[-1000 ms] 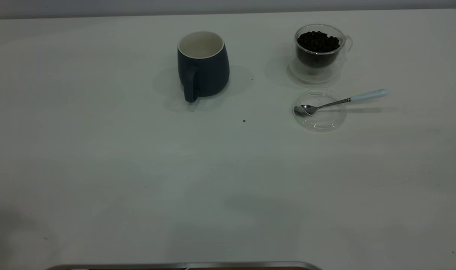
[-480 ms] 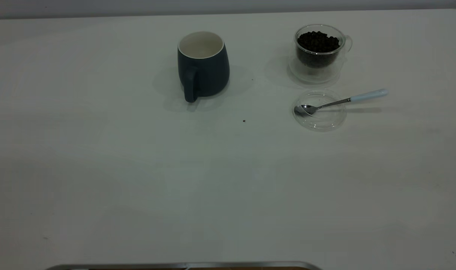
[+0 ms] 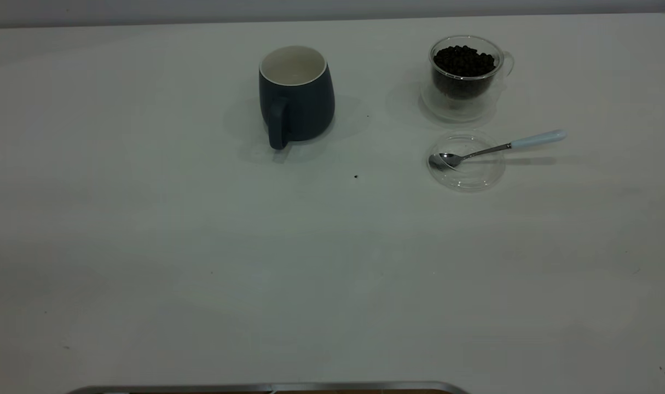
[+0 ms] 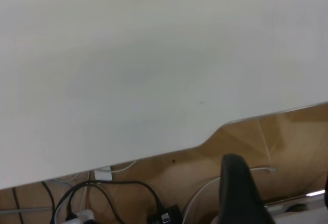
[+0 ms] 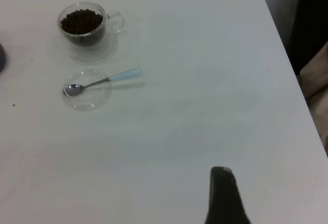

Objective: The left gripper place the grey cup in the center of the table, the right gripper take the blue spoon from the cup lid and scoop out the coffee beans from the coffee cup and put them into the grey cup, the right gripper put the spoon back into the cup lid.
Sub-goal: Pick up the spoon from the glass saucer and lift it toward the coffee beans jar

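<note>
Exterior view: the grey cup (image 3: 296,96) stands upright on the table (image 3: 201,246), handle toward the camera. The coffee cup (image 3: 466,76), filled with coffee beans (image 3: 463,59), sits well to its right. Just in front of it, the blue spoon (image 3: 499,147) rests with its bowl in the cup lid (image 3: 466,160). All items match their positions a second ago; only a shadow on the near tabletop has gone. Neither arm appears.

Left wrist view: one finger (image 4: 241,190) of the left gripper shows beyond the table edge; finger state cannot be determined.

Right wrist view: one finger (image 5: 224,196) of the right gripper hovers over bare table, well apart from the spoon; finger state cannot be determined.
</note>
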Controlling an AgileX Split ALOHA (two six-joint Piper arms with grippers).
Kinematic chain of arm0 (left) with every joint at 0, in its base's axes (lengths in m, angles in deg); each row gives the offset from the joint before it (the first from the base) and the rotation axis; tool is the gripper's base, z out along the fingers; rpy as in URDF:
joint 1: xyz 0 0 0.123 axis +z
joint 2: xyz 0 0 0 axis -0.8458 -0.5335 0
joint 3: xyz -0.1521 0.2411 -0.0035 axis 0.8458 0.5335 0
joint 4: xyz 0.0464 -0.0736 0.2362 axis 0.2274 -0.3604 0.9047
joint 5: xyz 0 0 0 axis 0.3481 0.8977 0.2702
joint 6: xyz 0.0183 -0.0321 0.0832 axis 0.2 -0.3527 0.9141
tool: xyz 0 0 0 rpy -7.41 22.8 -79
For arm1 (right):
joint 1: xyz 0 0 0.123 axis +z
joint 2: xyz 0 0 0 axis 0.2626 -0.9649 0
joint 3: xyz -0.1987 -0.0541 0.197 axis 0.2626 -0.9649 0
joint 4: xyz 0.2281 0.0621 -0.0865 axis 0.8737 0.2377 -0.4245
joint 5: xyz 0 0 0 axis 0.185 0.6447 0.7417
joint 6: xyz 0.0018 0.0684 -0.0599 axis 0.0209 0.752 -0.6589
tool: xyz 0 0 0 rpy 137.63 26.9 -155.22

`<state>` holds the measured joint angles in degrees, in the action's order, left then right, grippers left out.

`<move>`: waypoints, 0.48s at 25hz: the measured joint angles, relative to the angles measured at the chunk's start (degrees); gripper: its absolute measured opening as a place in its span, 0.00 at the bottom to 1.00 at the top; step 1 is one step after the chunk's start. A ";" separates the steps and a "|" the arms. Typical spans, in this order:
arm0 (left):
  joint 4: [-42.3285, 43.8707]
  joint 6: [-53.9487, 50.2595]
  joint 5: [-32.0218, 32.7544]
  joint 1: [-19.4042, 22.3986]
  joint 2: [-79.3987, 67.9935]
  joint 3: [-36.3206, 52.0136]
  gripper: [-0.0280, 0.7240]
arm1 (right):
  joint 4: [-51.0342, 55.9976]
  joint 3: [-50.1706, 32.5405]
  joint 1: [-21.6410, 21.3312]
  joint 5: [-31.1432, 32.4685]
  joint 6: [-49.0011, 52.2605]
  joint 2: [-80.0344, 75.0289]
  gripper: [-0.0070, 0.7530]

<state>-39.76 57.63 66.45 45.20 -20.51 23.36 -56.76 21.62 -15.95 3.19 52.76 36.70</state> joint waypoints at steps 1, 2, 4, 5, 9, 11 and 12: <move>0.01 0.00 -0.07 0.00 0.00 0.00 0.66 | 0.00 0.00 0.00 0.00 0.00 0.00 0.70; -0.06 0.05 -0.07 0.00 0.13 0.00 0.66 | 0.00 0.00 0.00 0.00 0.00 0.00 0.70; -0.12 0.05 -0.07 0.11 1.02 0.00 0.66 | 0.00 0.00 0.00 0.00 0.00 0.00 0.70; -0.17 0.05 -0.07 0.43 2.05 0.00 0.66 | 0.00 0.00 0.00 0.00 0.00 0.00 0.70; -0.17 0.05 -0.07 3.54 9.42 0.00 0.66 | 0.00 0.00 0.00 0.00 0.00 0.00 0.70; -0.17 0.05 0.22 5.43 12.53 0.00 0.66 | 0.00 0.00 0.00 0.00 0.00 0.00 0.70; -0.17 0.05 0.44 6.01 12.98 0.00 0.66 | 0.00 0.00 0.00 0.00 0.00 0.00 0.70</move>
<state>-39.93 57.68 66.88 51.21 -7.52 23.36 -56.76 21.62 -15.95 3.19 52.76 36.70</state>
